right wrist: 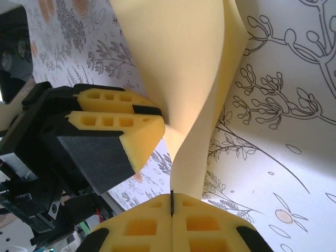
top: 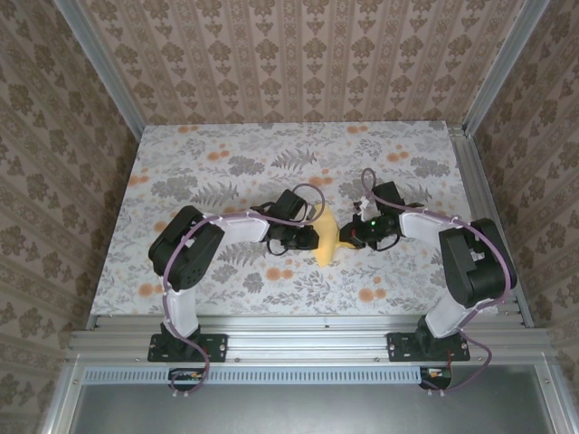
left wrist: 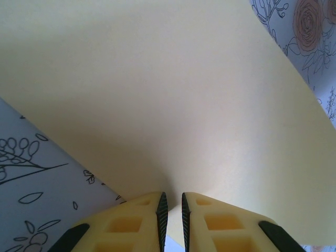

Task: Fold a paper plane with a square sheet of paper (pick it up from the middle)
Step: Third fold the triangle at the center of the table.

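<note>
The square sheet of paper [top: 327, 242], pale yellow, hangs curved and twisted between my two grippers above the middle of the table. My left gripper [top: 309, 237] is part open at its left side. In the left wrist view the sheet [left wrist: 168, 94] runs into the narrow slot of the left gripper [left wrist: 172, 197]. My right gripper [top: 351, 235] pinches the opposite edge. In the right wrist view the right gripper [right wrist: 171, 195] is pressed shut on a thin strip of the sheet [right wrist: 178, 63], with the left gripper [right wrist: 157, 113] close by. A paper plane is out of view.
The floral tablecloth [top: 226, 163] covers the table under both arms. Patterned walls stand at the left, back and right, with aluminium posts [top: 493, 68] at the back corners. A metal rail [top: 298, 339] runs along the near edge.
</note>
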Controlling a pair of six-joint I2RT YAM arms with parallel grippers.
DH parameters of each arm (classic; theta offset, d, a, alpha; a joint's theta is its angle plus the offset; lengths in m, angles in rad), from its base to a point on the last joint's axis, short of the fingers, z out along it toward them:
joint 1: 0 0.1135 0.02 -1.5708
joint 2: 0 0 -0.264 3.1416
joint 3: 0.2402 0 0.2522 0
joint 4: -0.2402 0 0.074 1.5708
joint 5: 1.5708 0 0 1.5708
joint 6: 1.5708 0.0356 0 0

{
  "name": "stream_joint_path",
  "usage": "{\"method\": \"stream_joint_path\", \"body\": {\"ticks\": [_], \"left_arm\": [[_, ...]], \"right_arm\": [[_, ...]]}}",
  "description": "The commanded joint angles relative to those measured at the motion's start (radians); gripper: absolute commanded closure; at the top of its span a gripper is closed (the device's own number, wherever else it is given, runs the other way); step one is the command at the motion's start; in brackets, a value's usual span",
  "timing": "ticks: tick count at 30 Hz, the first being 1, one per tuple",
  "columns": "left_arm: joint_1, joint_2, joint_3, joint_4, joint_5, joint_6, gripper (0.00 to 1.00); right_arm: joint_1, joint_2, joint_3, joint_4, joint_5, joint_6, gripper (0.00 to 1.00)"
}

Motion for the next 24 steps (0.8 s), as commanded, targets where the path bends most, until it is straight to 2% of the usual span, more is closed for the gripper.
{"method": "stream_joint_path", "body": {"ticks": [1,11,24], "left_arm": [[0.005,0.042,-0.008,-0.049,-0.007,0.022,0.80],[0.007,0.032,-0.030,0.000,0.017,-0.001,0.80],[0.025,-0.016,-0.057,0.069,0.065,-0.034,0.80]], "right_arm": [[0.009,0.023,0.015,0.069,-0.052,0.051,0.96],[0.045,0.116,0.054,0.168,-0.032,0.124,0.97],[0.088,0.211,0.131,0.117,0.035,0.102,0.97]]}}
